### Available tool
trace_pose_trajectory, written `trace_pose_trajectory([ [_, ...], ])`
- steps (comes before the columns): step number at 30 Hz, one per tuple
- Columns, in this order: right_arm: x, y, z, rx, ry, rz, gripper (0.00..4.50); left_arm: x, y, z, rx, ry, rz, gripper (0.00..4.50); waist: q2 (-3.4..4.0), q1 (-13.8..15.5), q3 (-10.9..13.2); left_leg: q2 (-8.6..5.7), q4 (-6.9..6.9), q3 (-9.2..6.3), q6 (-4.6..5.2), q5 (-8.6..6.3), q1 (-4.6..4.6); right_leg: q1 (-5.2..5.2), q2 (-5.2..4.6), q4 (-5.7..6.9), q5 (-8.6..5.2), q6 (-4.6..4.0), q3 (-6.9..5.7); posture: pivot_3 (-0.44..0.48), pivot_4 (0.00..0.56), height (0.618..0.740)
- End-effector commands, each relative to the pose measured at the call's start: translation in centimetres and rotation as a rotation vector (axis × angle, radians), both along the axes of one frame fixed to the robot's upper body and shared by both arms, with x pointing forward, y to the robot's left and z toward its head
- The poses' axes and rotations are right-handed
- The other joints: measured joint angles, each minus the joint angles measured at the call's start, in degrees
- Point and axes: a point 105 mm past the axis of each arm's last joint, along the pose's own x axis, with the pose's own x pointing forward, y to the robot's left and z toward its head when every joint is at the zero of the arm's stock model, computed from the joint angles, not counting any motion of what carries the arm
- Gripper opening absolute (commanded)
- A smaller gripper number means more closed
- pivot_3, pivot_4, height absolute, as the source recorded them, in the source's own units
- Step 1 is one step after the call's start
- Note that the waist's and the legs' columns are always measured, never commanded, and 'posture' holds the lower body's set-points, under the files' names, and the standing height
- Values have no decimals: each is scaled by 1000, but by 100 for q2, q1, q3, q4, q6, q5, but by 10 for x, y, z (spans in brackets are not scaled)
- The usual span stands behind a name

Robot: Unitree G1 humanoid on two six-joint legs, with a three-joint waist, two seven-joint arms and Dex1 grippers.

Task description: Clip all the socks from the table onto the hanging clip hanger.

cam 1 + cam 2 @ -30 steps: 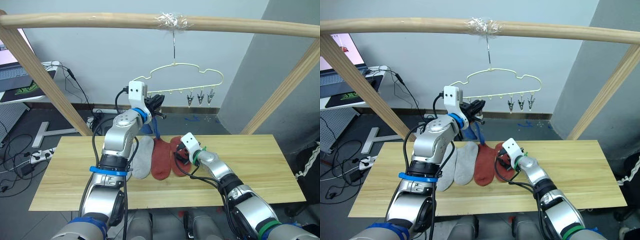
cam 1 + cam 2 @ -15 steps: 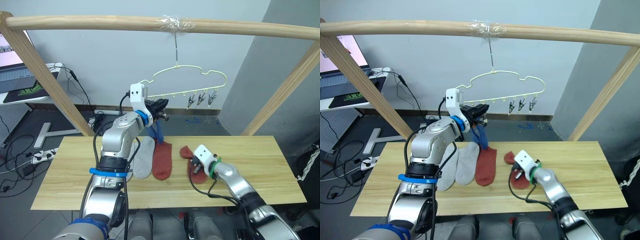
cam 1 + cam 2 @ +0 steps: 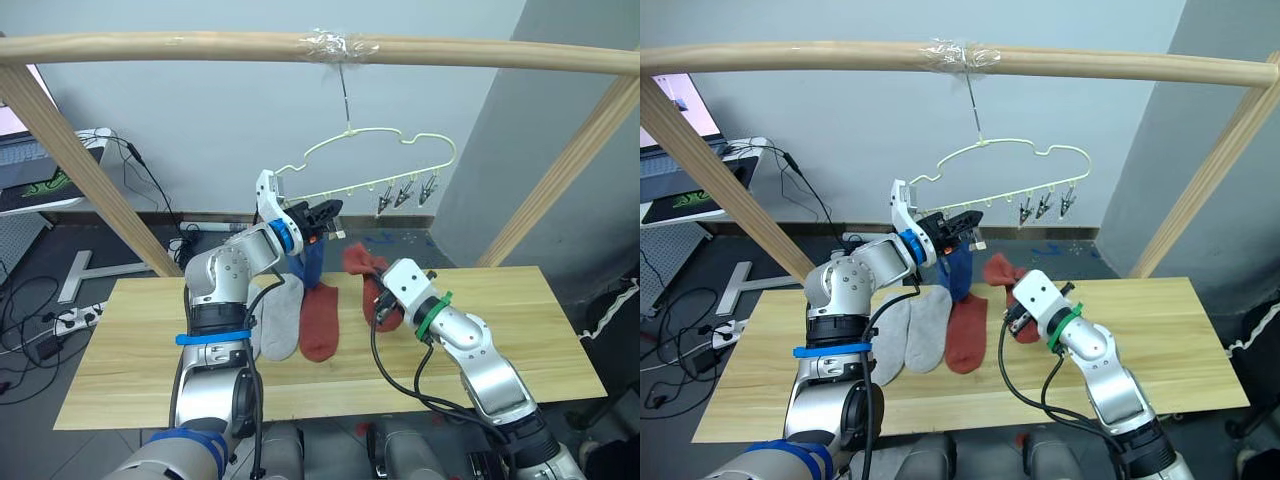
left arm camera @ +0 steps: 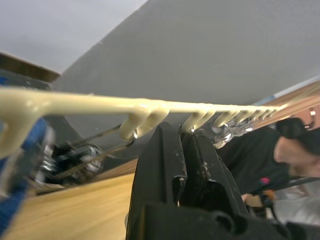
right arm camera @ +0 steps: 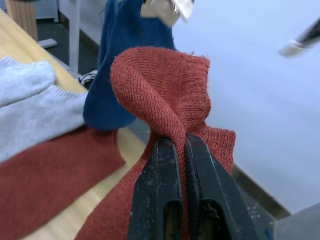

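In my head views the clip hanger hangs by its hook from the wooden rail in the upper middle of the frame, tilted so its row of clips rises toward the right. My left gripper is up at the hanger's lower bar, left of centre, and in the left wrist view its two black fingers stand pressed together right under the pale bar, with a metal clip just beside them; I cannot tell whether anything is pinched between them. A blue sock hangs down just below that gripper, in front of the far edge of the table. My right gripper is lifted above the table, right of centre, and its fingers are closed tight on a rust red sock, which bunches above the fingertips and droops below them. On the tabletop, centre of the frame, the other rust red sock lies flat, with a light grey sock touching its left side; in the right eye view a second grey sock lies further left, partly behind my left arm. A white desk with a laptop sits at the left edge.
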Motion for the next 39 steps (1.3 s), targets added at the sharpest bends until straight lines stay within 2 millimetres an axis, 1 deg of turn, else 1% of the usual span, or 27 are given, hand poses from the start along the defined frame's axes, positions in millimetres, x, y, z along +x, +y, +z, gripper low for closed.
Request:
trace_pose_trajectory([
  [1,-1,11,21,40,-67,4,32,-3,-7,5,-11,-3,-27,0,0,0,0,0,0,0,0,0,1,0,0,0,0,0,0,90,156,740],
  [4,-2,16,24,59,-60,14,32,-3,-8,7,-17,-5,-33,0,0,0,0,1,-1,-1,0,0,2,0,1,1,0,0,-1,90,158,740],
  [9,0,19,30,87,-61,23,32,-5,-9,9,-24,-10,-46,0,0,-1,0,0,-1,0,0,0,0,0,0,-1,0,0,0,94,159,740],
  [14,4,22,41,132,-72,22,32,-6,-8,9,-30,-13,-46,0,0,-1,0,1,-3,-1,0,0,0,-1,0,-2,0,-1,-1,97,163,740],
  [24,2,29,44,163,-56,38,32,-9,-7,12,-53,-17,-47,0,0,-1,1,1,-10,0,0,-1,-6,-10,0,-9,0,-1,0,108,164,740],
  [27,2,29,43,165,-53,38,0,-16,-10,17,-89,-29,-89,865,0,1,1,1,-12,0,0,0,-12,-18,0,-6,0,-1,0,118,161,740],
  [31,3,28,42,168,-49,38,0,-19,-7,17,-83,-29,-94,2232,0,19,1,1,-12,1,0,0,-20,-28,0,-6,0,0,0,128,157,740],
  [34,4,25,41,165,-45,29,0,-21,2,17,-51,-40,-78,3135,0,37,1,2,-12,2,0,0,-29,-40,0,-4,0,-1,1,133,153,740],
  [37,5,22,38,159,-44,23,0,-31,11,17,1,-62,-85,4090,0,27,1,4,-16,2,0,0,-32,-47,2,-3,0,-1,1,135,147,740],
  [38,7,22,38,159,-44,22,0,-37,17,16,16,-60,-89,4384,0,33,1,5,-18,2,0,0,-32,-48,2,-3,0,-1,0,135,147,740],
  [39,8,21,38,159,-43,21,0,-42,22,15,31,-59,-92,4449,0,37,1,5,-19,1,0,0,-33,-48,2,-3,-1,-1,-1,142,144,740],
])
